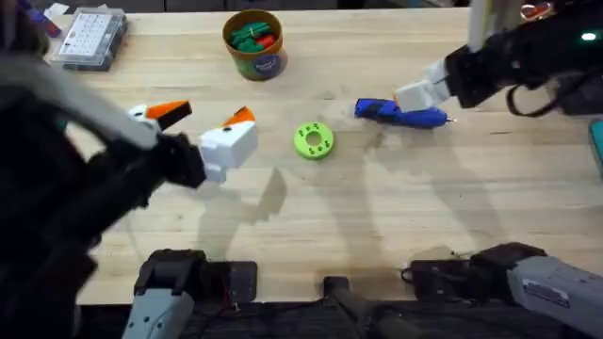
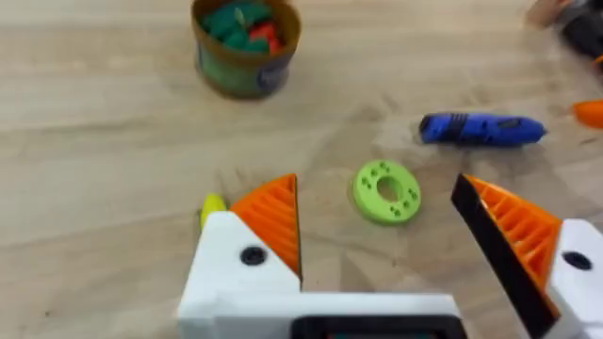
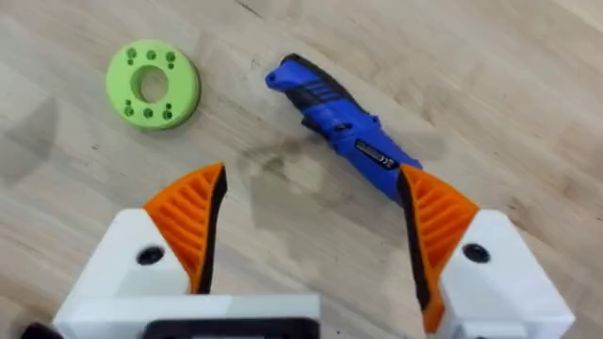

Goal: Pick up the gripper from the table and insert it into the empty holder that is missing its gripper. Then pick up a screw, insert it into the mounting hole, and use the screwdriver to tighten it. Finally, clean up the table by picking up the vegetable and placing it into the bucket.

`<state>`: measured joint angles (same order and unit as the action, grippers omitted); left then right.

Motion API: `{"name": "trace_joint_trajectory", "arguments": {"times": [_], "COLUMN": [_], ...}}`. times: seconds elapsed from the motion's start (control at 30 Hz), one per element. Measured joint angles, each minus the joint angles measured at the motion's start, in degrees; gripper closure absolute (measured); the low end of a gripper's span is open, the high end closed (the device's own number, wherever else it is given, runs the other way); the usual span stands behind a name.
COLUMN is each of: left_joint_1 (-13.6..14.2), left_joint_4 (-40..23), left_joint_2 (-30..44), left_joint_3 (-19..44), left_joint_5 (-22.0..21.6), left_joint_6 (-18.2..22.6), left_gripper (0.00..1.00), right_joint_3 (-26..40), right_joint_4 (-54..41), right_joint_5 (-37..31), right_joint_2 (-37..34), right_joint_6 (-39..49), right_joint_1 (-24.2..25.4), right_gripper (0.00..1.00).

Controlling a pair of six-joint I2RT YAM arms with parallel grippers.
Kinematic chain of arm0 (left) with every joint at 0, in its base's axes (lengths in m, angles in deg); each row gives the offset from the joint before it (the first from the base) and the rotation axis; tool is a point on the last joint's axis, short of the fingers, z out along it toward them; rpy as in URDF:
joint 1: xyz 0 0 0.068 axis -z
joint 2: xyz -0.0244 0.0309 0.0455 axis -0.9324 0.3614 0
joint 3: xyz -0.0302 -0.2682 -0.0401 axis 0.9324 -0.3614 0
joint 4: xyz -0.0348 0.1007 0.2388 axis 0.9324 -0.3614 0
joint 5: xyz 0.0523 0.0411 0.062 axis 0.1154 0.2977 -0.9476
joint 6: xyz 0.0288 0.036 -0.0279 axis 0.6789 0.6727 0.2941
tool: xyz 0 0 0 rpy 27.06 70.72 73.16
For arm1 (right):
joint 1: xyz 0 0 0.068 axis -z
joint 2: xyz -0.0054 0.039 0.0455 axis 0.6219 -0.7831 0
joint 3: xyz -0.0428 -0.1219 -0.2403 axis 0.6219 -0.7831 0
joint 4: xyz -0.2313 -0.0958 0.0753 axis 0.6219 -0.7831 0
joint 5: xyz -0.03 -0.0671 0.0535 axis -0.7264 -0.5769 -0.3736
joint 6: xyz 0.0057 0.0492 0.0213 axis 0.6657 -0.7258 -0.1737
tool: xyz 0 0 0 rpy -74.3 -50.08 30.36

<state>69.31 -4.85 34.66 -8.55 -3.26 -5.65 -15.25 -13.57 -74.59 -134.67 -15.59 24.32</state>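
Observation:
The blue screwdriver lies on the table right of centre. My right gripper hovers just over its tip end, open, with the screwdriver ahead of the fingers and one orange pad covering the tip. My left gripper hangs open above the table's left half. A yellow bit of the vegetable peeks out beside its orange pad. The bucket stands at the back with green and red pieces inside. The loose gripper, holder and screw are out of view.
A bright green disc with holes lies between the two grippers, and it also sits in front of the left fingers. A clear compartment box rests at the back left. Bare wood stretches across the front of the table.

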Motion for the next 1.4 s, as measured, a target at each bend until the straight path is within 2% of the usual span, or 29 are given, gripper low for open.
{"name": "trace_joint_trajectory", "arguments": {"times": [0.07, 1.4], "left_joint_1": [0.02, 0.02], "left_joint_4": [-0.5, -0.5], "left_joint_2": [2.72, 2.72], "left_joint_3": [1.04, 1.04], "left_joint_5": [-0.07, -0.07], "left_joint_6": [0.19, 0.19], "left_gripper": [0.014, 0.014], "right_joint_3": [0.01, 0.01], "right_joint_4": [-0.07, -0.07], "right_joint_5": [0.03, 0.03], "right_joint_2": [1.29, 1.29], "right_joint_6": [-0.03, -0.03], "right_joint_1": [0.0, 0.0], "right_gripper": [0.005, 0.005]}}
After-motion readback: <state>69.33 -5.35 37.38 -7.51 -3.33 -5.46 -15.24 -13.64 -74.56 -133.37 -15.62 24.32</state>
